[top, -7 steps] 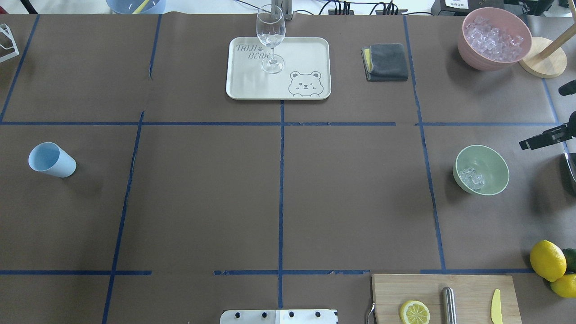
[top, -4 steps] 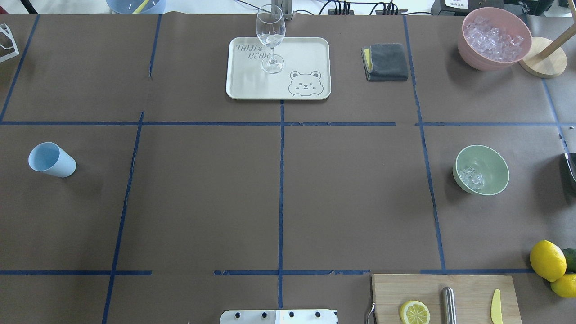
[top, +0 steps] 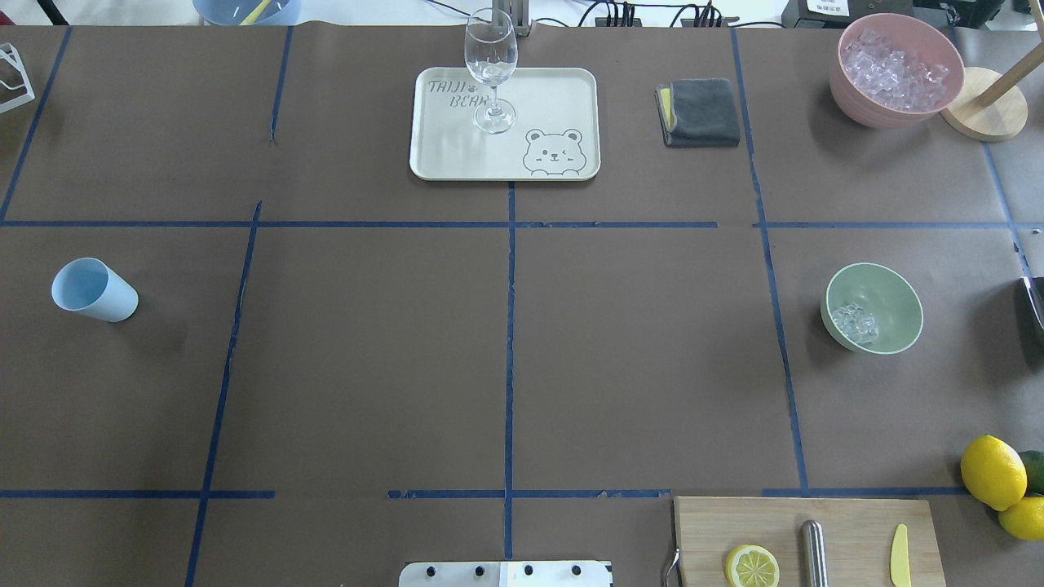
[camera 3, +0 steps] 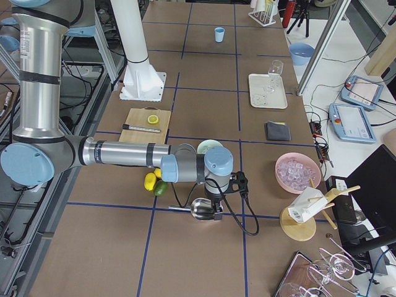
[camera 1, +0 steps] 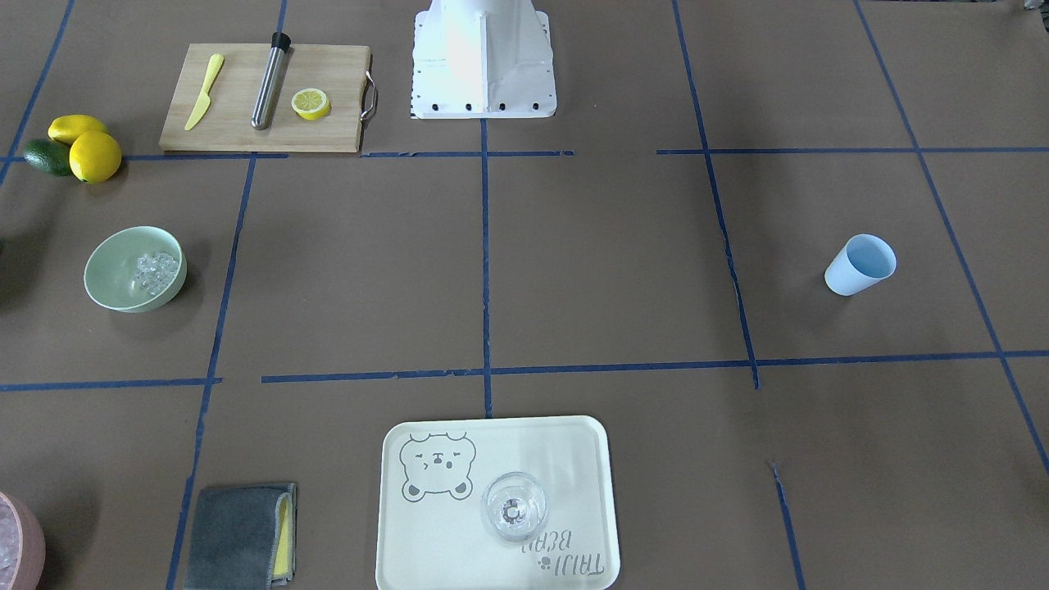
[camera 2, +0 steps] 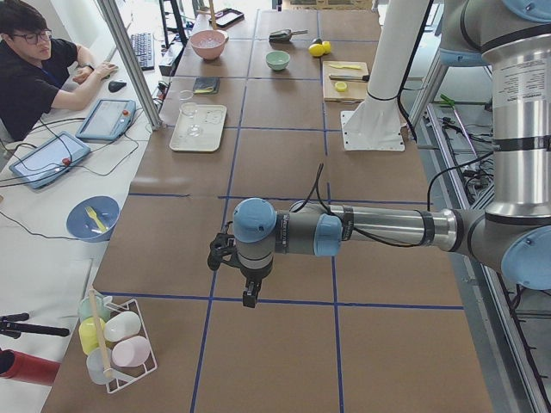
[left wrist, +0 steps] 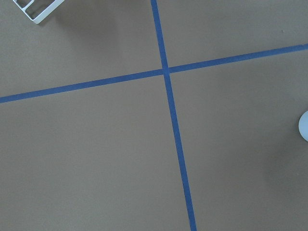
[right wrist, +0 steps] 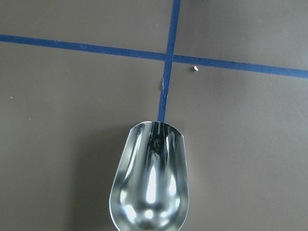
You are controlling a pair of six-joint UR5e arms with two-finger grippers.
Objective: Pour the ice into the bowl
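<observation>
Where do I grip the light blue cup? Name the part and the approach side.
Likely best: grip the light blue cup across its wall just below the rim, coming level from the robot's left. It stands upright, mouth up, narrowing toward the base.

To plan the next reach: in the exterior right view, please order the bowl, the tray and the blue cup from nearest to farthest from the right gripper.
From the right gripper:
1. bowl, just beyond the wrist.
2. tray, farther along the table, on the operators' side.
3. blue cup, at the far end.
</observation>
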